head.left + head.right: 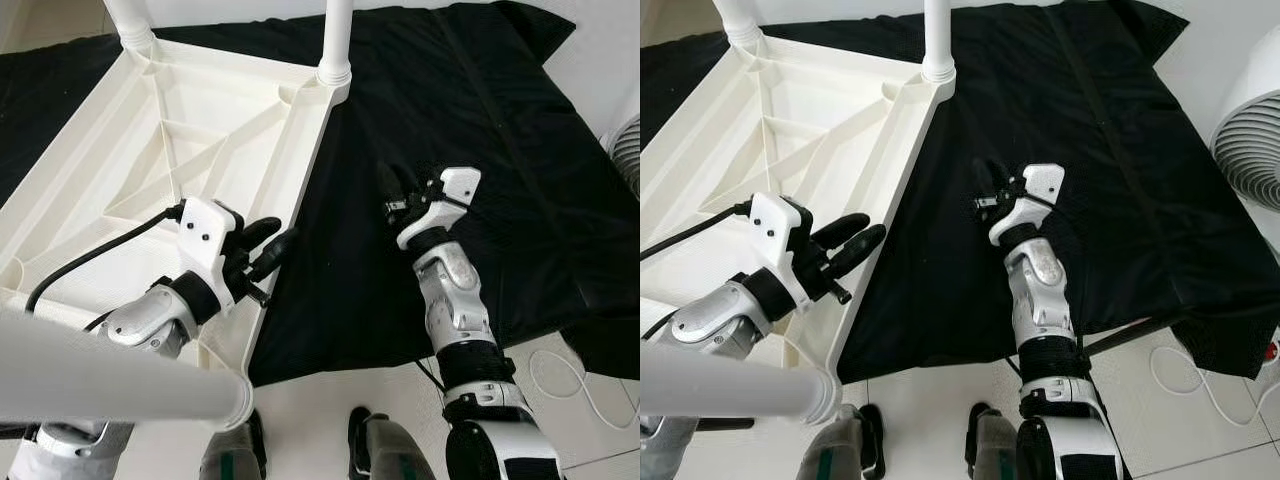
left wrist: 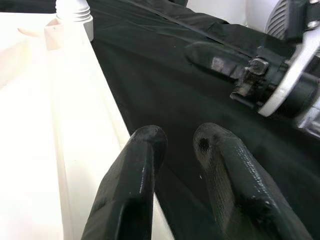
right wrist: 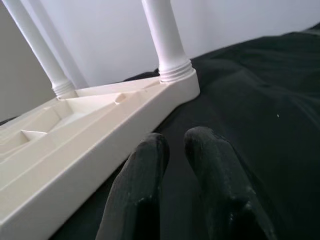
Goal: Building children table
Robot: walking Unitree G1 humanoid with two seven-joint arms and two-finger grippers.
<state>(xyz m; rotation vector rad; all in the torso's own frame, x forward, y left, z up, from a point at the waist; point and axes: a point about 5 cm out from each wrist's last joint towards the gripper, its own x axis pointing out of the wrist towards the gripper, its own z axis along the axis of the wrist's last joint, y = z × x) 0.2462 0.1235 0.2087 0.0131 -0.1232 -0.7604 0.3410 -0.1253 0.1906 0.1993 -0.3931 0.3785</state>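
Upturned white tabletop on black cloth, left claw narrow at rim, right claw narrow over cloth.

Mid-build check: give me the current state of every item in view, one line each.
Tabletop: upside down on the black cloth, ribs up.
Far legs: two screwed in, upright.
Near leg: fitted at the near corner.
Black cloth: spread out, wrinkled.
Left gripper: narrow gap, empty, at the tabletop's edge.
Right gripper: empty, over the cloth.
Fan: standing at right.
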